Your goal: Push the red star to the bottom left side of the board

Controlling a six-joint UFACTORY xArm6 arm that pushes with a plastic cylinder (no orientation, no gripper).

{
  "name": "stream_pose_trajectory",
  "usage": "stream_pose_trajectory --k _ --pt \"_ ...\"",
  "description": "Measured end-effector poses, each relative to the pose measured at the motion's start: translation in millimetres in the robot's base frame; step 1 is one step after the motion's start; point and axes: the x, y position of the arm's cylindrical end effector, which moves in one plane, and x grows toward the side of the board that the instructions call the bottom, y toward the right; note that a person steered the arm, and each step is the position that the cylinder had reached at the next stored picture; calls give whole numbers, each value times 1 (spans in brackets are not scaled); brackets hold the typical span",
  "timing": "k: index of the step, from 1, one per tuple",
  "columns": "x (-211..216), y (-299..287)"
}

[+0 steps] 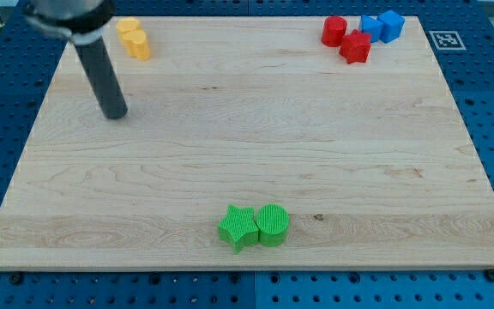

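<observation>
The red star lies near the board's top right corner. It touches a red round block on its left and a blue block above it. My tip rests on the board at the upper left, far from the red star. It stands below and left of two yellow blocks.
A second blue block sits at the far top right. A green star and a green round block touch each other near the bottom middle. The wooden board lies on a blue pegboard.
</observation>
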Motion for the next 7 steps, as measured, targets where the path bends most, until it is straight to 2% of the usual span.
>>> stream_pose_trajectory --k 2,3,6,7 --pt "19 4" --pt "28 104" --pt "20 462" --pt "-31 511"
